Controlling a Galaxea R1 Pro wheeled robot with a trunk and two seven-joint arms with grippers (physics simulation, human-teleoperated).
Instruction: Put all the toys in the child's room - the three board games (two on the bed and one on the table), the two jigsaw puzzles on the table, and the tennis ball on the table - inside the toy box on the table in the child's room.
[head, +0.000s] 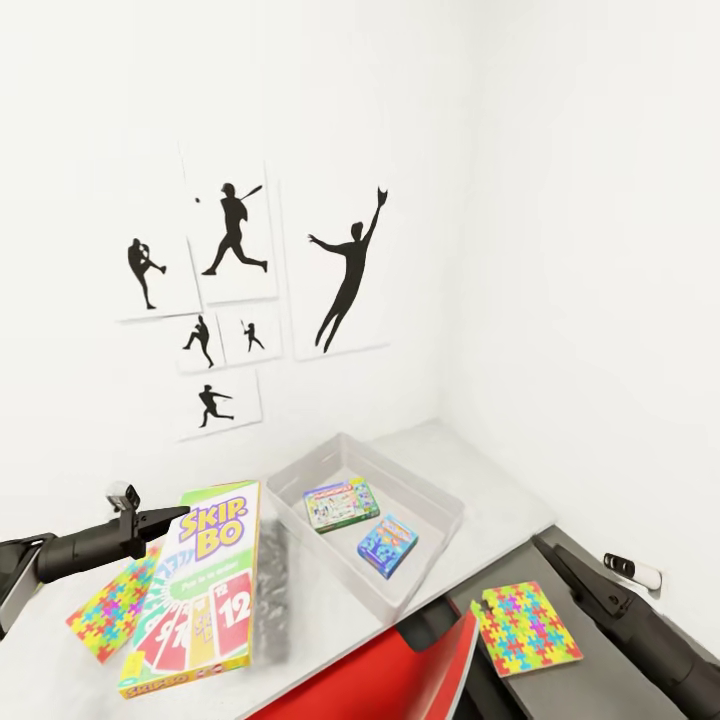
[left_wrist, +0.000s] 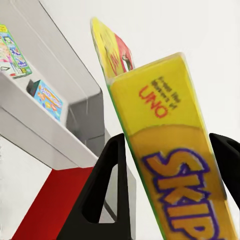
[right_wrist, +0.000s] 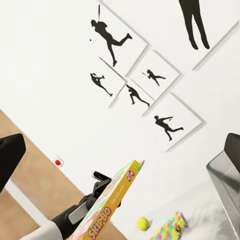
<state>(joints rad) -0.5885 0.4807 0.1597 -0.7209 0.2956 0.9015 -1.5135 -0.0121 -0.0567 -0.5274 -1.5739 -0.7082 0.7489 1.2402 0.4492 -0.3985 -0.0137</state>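
The left gripper (head: 170, 519), clamped on the Skip-Bo box (head: 205, 590), holds it just beside the toy box (head: 440, 545), where two games already lie. Next, likely, it must lift it over the rim. The right gripper (right_wrist: 120, 165) hangs open.

Child's room in a home: ballplayer silhouette pictures (head: 235, 235) on white wall, games and puzzles (head: 527, 627) on table (head: 480, 480).
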